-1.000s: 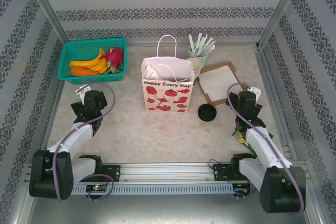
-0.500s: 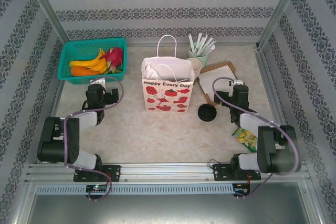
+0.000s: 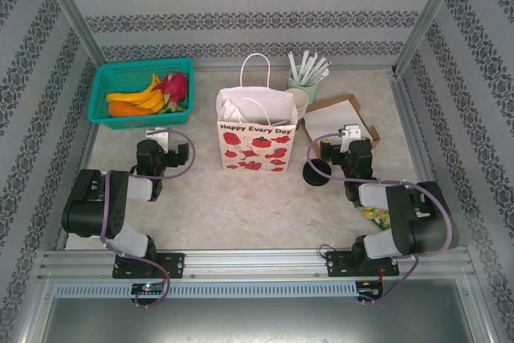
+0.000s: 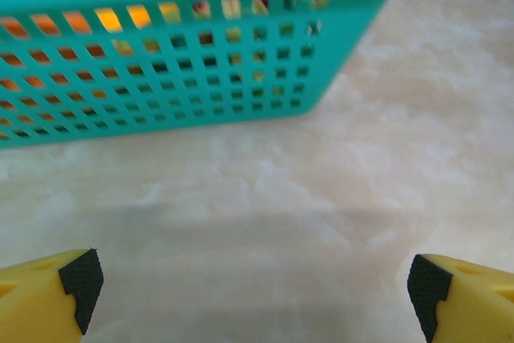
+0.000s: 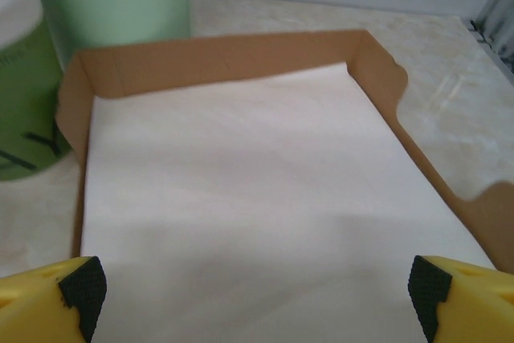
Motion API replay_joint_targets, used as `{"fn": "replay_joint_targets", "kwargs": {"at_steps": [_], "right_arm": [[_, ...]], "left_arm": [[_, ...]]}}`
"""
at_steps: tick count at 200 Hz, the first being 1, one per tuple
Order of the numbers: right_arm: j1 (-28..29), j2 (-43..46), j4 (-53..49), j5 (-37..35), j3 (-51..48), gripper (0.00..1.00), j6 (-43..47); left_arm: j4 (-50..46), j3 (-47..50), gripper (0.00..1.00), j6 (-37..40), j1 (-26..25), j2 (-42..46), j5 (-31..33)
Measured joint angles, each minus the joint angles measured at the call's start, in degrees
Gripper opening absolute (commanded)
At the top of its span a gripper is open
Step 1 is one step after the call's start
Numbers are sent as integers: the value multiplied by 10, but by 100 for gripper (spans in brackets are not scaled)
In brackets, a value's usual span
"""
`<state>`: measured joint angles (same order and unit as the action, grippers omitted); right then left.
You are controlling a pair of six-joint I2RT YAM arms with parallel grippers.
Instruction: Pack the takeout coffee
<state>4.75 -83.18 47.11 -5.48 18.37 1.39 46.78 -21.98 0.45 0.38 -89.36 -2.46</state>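
Far left corner of the worktop (image 3: 241, 206): a teal basket (image 3: 136, 116) filled with fruit is set here.
Middle, towards the far edge: a white paper bag (image 3: 257, 144) printed with red pictures is stood upright, mouth open.
Takeout coffee cup (image 3: 299, 103): stood upright just right of the bag, near the far edge, in front of a mint holder (image 3: 303, 82) of utensils; a green wall and a pale top are seen.
Black lid (image 3: 317, 173): laid flat on the worktop, nearer than the cup.
Cardboard tray (image 5: 225, 58): lined with white paper, placed right of the cup.
Left gripper (image 4: 253, 279): held low, pointed at the basket wall, jaws spread wide, nothing gripped.
Right gripper (image 5: 257, 283): held at the tray's near edge, jaws spread wide, nothing gripped.
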Motion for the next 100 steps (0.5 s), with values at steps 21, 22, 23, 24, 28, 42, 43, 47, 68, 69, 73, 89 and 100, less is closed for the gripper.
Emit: {"fn": "replay_joint_targets", "kwargs": {"at_steps": [21,22,23,24,28,42,43,47,68,69,73,89,100], "right_arm": [[-19,-35,12,-12,15,98,-16],[-20,-35,11,-13,15,98,-16],[-21,-35,11,-13,16,98,-17],[-22,-35,11,-14,16,98,-17],[-24,-35,15,-16,17,98,-20],[-30,-35,19,-24,22,98,-26],[-30,-35,19,-24,22,98,-27],[-30,-35,21,-25,23,98,-28],[-31,-35,25,-20,25,98,-30],[-31,-35,25,-19,25,98,-30],[-32,-35,24,-9,25,98,-29],[-48,-35,24,47,26,98,-27],[-57,-35,24,70,26,98,-27]], "left_arm": [[7,-3,100,-11,-4,0,50],[7,-3,100,-11,-4,0,51],[7,-3,100,-12,-4,0,54],[7,-3,100,-12,-5,0,55],[7,-3,100,-14,-6,0,63],[8,-3,100,-19,-9,0,82],[8,-3,100,-20,-9,0,84],[8,-3,100,-20,-9,0,88],[9,-3,100,-23,-11,0,103],[9,-3,100,-23,-11,0,103],[9,-3,100,-23,-11,0,104],[9,-3,100,-22,-11,0,104],[9,-3,100,-22,-11,0,100]]}}
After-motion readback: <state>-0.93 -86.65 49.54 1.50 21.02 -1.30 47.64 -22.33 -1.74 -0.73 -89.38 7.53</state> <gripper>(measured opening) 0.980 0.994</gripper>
